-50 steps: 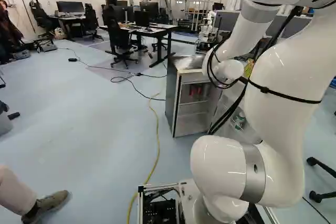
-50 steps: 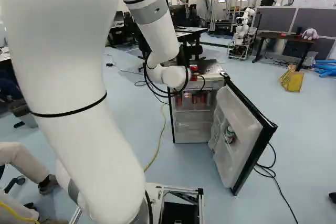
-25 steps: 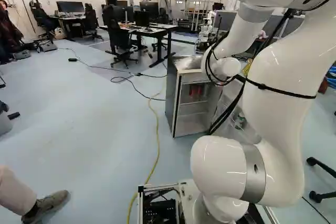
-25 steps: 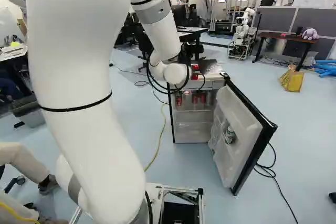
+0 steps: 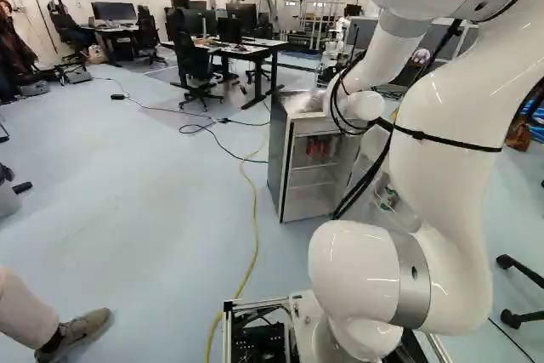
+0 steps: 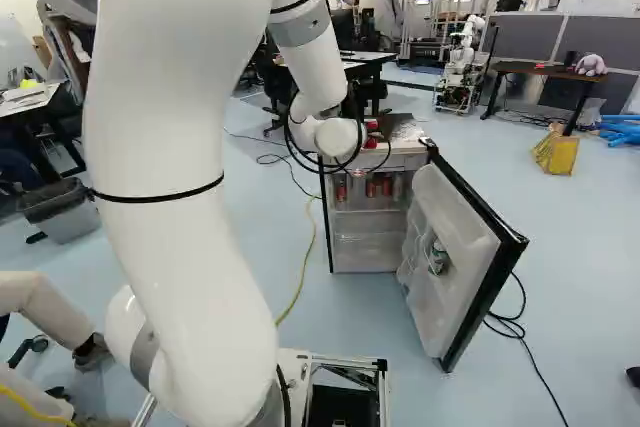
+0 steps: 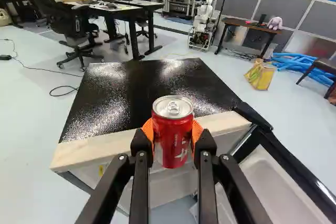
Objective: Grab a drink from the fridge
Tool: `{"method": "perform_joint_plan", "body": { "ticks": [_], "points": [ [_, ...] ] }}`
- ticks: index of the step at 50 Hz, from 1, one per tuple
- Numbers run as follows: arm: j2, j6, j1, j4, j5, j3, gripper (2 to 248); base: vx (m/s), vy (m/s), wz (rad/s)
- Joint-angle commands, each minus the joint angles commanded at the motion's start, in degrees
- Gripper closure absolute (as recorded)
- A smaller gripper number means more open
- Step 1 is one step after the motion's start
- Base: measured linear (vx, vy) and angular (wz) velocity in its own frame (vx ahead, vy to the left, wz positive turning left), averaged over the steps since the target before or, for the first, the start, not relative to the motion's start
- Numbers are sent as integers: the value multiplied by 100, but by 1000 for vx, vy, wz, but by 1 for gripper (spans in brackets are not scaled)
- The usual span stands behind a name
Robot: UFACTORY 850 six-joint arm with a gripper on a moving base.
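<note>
Jaws are clamped on the red can, upright. Fridge door stands open, green can on its inner side

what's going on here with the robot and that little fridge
The white robot arm has a red can clamped between the orange pads of its gripper. The can is out of the fridge, held near the front edge of its top. The fridge door is open, with more cans on the shelf inside and a green one in the door. So a drink has been grabbed; the door is yet to be shut.
</note>
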State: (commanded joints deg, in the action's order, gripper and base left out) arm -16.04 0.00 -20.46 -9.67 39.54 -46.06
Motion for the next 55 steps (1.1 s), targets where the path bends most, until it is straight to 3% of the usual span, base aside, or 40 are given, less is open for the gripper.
{"method": "perform_joint_plan", "body": {
  "ticks": [55],
  "points": [
    [-722, 0, 190, 0, 0, -874, 161, 0, 0, 0]
  ]
}}
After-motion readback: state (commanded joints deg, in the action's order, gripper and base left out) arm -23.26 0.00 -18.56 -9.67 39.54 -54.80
